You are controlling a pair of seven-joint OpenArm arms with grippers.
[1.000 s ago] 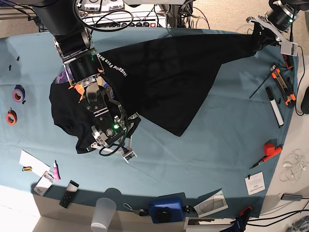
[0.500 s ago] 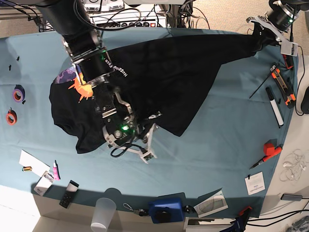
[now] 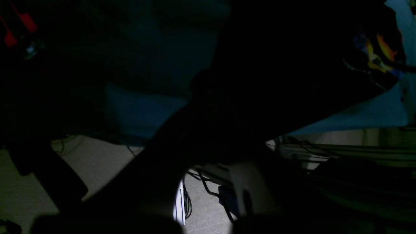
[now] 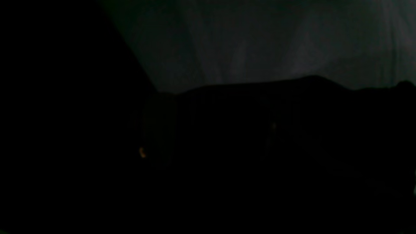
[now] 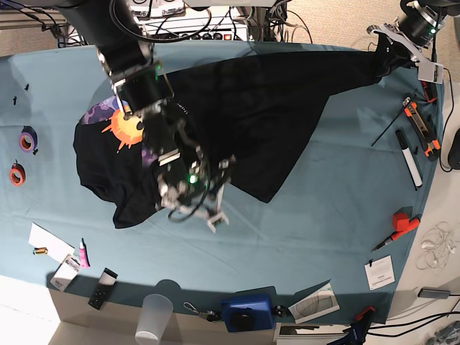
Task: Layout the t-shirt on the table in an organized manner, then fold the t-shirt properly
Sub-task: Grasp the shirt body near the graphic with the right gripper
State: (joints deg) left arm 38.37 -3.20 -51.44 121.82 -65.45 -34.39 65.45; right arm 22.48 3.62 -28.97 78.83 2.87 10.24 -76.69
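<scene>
t-shirt [image 5: 244,122] | lying bunched and half-spread on the surface [image 5: 338,215] | left tool [image 5: 388,54] clamped on a far corner | right tool [image 5: 215,190] part open, empty, over the hem | tip: grab the edge only, then pull out flat

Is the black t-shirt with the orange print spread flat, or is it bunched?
Bunched: the black t-shirt lies stretched toward the table's far corner, crumpled near its orange print.

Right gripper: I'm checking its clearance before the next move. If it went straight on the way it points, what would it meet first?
Either the t-shirt or the table; I can't tell which. The right gripper, jaws open, is at the black t-shirt's hem, where the bare teal cloth begins; its height is unclear, so either might come first.
</scene>
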